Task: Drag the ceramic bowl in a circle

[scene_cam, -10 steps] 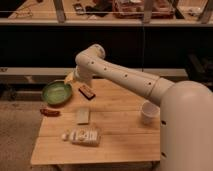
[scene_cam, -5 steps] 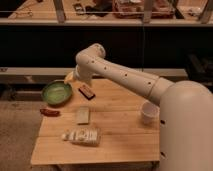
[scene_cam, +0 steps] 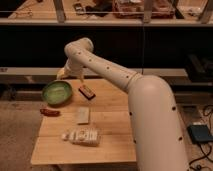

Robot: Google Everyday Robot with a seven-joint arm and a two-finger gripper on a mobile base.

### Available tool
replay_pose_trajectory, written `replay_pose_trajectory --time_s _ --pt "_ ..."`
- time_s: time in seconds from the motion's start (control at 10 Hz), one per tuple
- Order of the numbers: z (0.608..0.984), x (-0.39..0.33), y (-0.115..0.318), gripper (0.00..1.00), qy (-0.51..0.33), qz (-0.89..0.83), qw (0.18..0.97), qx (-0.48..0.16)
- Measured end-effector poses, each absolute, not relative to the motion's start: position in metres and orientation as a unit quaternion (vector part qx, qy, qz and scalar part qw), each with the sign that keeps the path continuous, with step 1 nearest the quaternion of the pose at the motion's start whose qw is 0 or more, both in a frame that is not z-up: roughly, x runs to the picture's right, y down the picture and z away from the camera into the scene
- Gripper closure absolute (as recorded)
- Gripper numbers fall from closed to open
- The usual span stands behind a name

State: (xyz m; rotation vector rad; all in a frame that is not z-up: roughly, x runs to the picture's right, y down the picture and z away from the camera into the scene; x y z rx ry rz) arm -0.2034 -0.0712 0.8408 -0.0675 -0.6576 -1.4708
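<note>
Bowl [scene_cam: 56,92]: green, glossy, wide and shallow with a darker rim. It sits upright at the far left corner of the table [scene_cam: 107,107], close to the left edge.

Gripper [scene_cam: 62,74]: at the end of the white arm [scene_cam: 115,75], well above the far left of the table, just behind and to the right of the bowl's far rim. Whether it touches the rim is not clear. It stands open.

Arm: rises from the bulky white body at the right, runs up and left across the table's far side, bends at an elbow above the far edge, then drops toward the bowl.

Dark block [scene_cam: 87,92]: small, brown, oblong. It lies just right of the bowl, apart from it.

Red item [scene_cam: 49,112]: small, long. It lies at the table's left edge, in front of the bowl.

Pale packet [scene_cam: 83,115]: flat, rectangular. It lies near the middle of the table, in front of the dark block.

White bottle [scene_cam: 80,136]: on its side near the front edge, in front of the packet.

Table: light wood planks on a speckled floor.

Shelf [scene_cam: 105,22]: behind the table, above a dark panel, with assorted clutter on it.
</note>
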Motion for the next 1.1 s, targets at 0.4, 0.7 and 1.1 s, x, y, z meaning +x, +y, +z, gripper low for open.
replay_pose_trajectory --time_s 0.4,0.7,1.1 --pt "0.897 -0.229 -0.061 0.2 -0.288 -0.66 0.694 -0.029" --pt "0.923 -0.233 -0.04 0.2 -0.292 -0.657 0.694 -0.04" --pt "0.954 -0.238 -0.001 0.3 -0.313 -0.641 0.697 -0.066"
